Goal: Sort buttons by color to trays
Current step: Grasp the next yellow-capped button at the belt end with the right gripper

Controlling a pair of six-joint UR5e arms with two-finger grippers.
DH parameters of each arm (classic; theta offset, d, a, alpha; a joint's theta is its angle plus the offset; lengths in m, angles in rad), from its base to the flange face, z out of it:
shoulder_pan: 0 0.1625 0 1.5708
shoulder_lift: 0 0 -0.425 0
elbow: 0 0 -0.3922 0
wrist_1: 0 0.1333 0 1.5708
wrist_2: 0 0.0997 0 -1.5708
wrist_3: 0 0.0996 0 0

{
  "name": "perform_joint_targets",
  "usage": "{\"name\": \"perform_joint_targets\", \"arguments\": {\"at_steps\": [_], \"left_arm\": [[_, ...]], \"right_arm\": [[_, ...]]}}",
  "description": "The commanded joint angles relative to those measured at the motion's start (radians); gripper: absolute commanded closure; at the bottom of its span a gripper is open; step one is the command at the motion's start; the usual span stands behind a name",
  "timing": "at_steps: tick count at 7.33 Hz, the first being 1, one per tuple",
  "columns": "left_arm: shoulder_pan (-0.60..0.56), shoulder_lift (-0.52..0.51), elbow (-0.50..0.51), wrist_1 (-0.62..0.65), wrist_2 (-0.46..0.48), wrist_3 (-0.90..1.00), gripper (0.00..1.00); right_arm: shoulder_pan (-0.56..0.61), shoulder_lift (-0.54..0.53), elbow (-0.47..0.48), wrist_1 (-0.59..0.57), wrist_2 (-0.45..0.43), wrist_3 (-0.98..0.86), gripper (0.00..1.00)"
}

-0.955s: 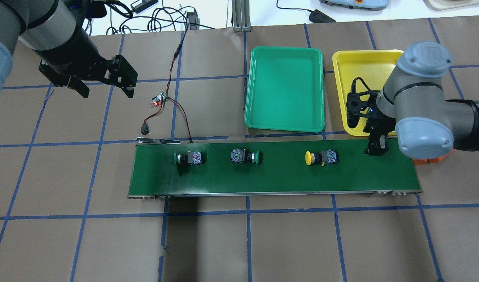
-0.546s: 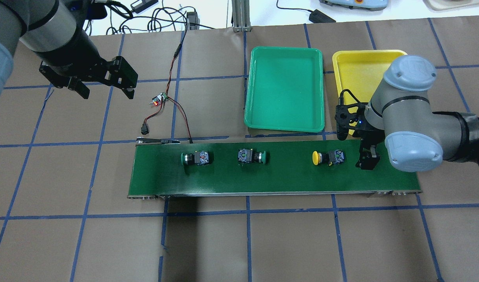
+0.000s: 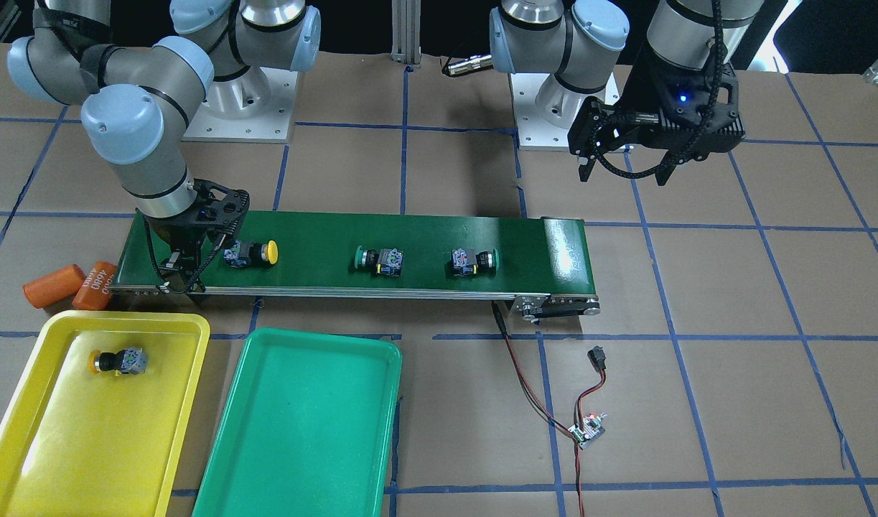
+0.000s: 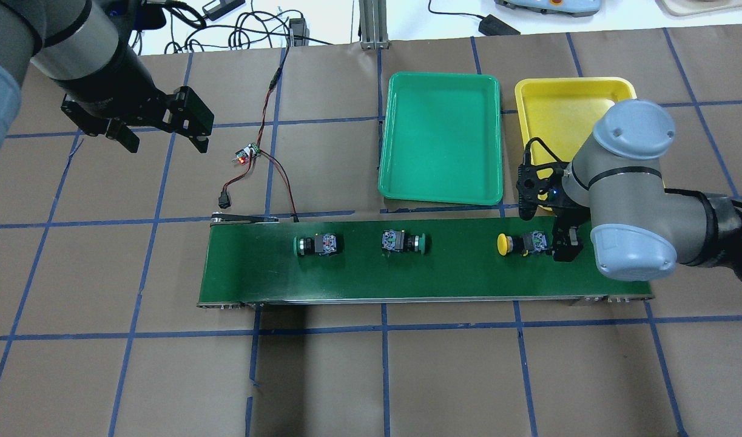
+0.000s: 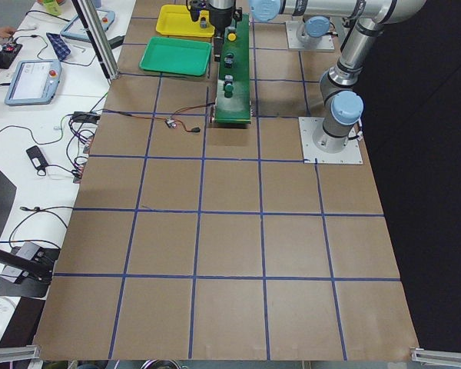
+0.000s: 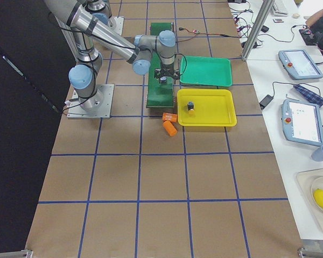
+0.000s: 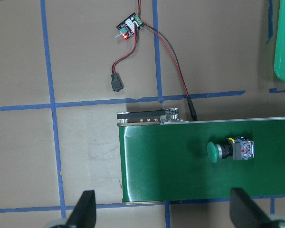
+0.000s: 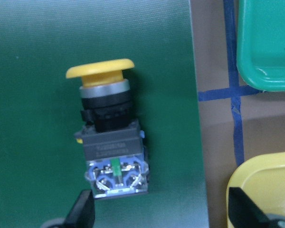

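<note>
- The right arm [image 4: 619,182] and left arm [image 4: 85,48] are showing silver-grey tubes and pale blue round joint caps.
- A black cable [image 3: 714,43] is running down the left arm to its black wrist block, where a blue light [image 3: 683,95] is glowing at 12 o'clock.
- Pale square base plates [image 3: 277,126] are showing screw holes.
- The left gripper [image 4: 165,145] is showing matte black jaws.

Three buttons [image 4: 318,244] along the belt [image 4: 255,276], a fourth [image 3: 120,361] in one tray [image 3: 87,438]
</note>
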Motion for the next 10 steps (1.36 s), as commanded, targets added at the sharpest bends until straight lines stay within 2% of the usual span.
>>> {"name": "perform_joint_targets", "arguments": {"at_steps": [1, 2, 3, 6, 7, 8, 9, 10], "left_arm": [[0.000, 0.000, -0.001, 0.003, -0.001, 0.000, 0.00], [0.000, 0.001, -0.003, 0.003, -0.001, 0.000, 0.00], [0.000, 0.001, -0.001, 0.003, 0.001, 0.000, 0.00], [0.000, 0.000, -0.003, 0.003, -0.001, -0.002, 0.00], [0.000, 0.000, -0.003, 0.003, -0.001, -0.002, 0.00], [0.000, 0.000, -0.004, 0.003, -0.001, -0.002, 0.00], [0.000, 0.000, -0.003, 0.003, -0.001, 0.000, 0.00], [0.000, 0.000, -0.003, 0.003, -0.001, -0.002, 0.00]], "right_arm": [[0.000, -0.005, 0.030, 0.004, 0.001, -0.001, 0.07], [0.000, -0.017, 0.043, 0.003, 0.001, 0.001, 0.19], [0.000, -0.026, 0.043, 0.003, 0.001, 0.001, 0.42], [0.000, -0.026, 0.035, -0.003, -0.001, -0.001, 0.77], [0.000, -0.028, 0.034, -0.005, 0.001, -0.001, 0.94], [0.000, -0.028, 0.032, -0.005, -0.001, 0.001, 1.00], [0.000, -0.023, -0.009, -0.005, -0.004, 0.001, 1.00], [-0.003, -0.005, -0.091, 0.006, -0.004, 0.004, 1.00]]}}
